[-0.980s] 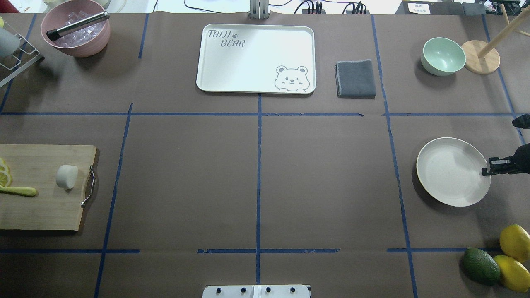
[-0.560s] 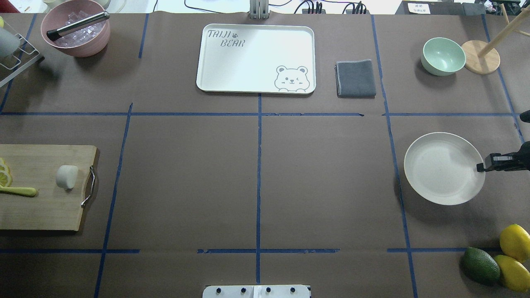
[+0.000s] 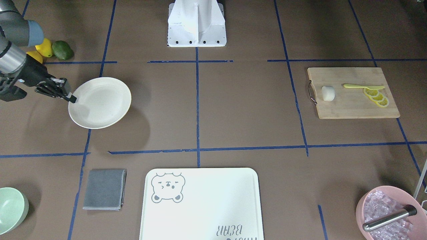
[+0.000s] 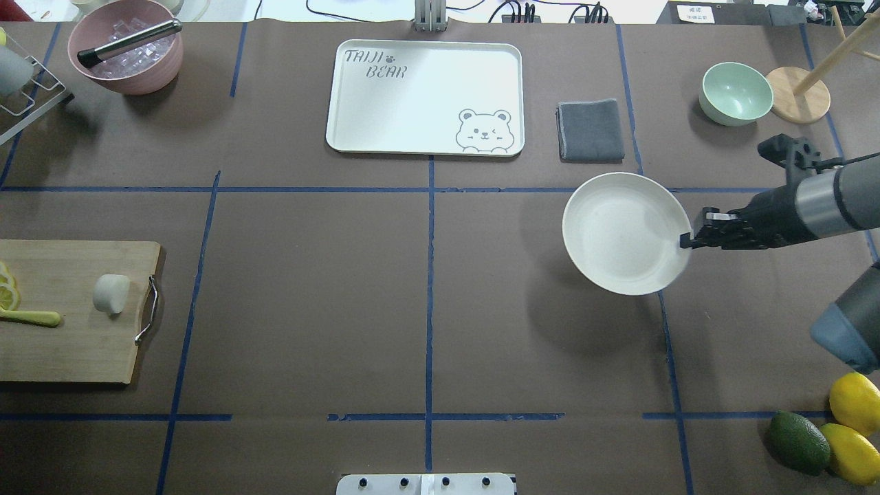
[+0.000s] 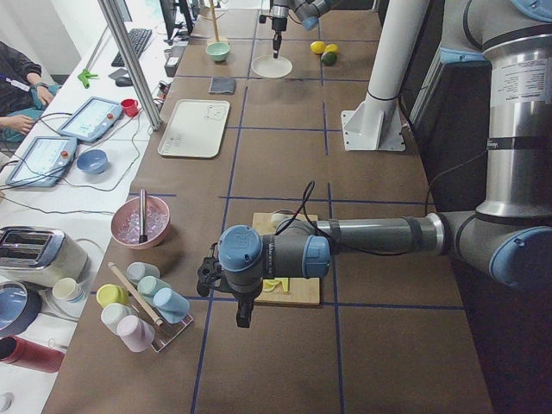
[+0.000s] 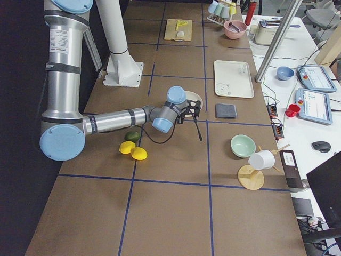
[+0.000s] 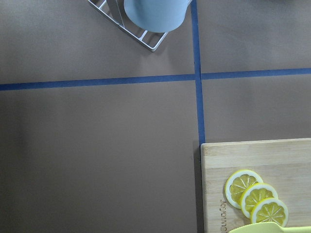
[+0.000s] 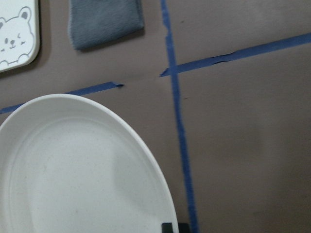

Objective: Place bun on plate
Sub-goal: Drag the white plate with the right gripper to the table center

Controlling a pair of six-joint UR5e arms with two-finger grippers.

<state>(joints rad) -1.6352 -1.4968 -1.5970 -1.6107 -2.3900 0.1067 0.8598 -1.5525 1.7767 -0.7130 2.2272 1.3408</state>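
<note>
The small white bun [image 4: 111, 293] [image 3: 328, 93] lies on a wooden cutting board [image 4: 75, 344] at the table's left, beside lemon slices [image 4: 8, 289] and a yellow-green utensil [image 4: 31, 317]. The cream-white plate [image 4: 622, 234] [image 3: 100, 102] [image 8: 73, 170] hangs above the table right of centre, casting a shadow below it. My right gripper [image 4: 686, 240] [image 3: 71, 98] is shut on the plate's right rim. My left gripper [image 5: 244, 315] shows only in the exterior left view, past the board's outer end; I cannot tell its state.
A bear-print tray [image 4: 412, 96], a folded grey cloth [image 4: 590, 129] and a mint-green bowl [image 4: 735, 93] line the far side. A pink bowl of ice [image 4: 125, 48] stands far left. Two lemons [image 4: 852, 402] and an avocado [image 4: 797, 440] sit near right.
My right gripper has carried the plate leftward and farther from the robot, off the table's right edge area toward the centre. The bun and board have not moved.
</note>
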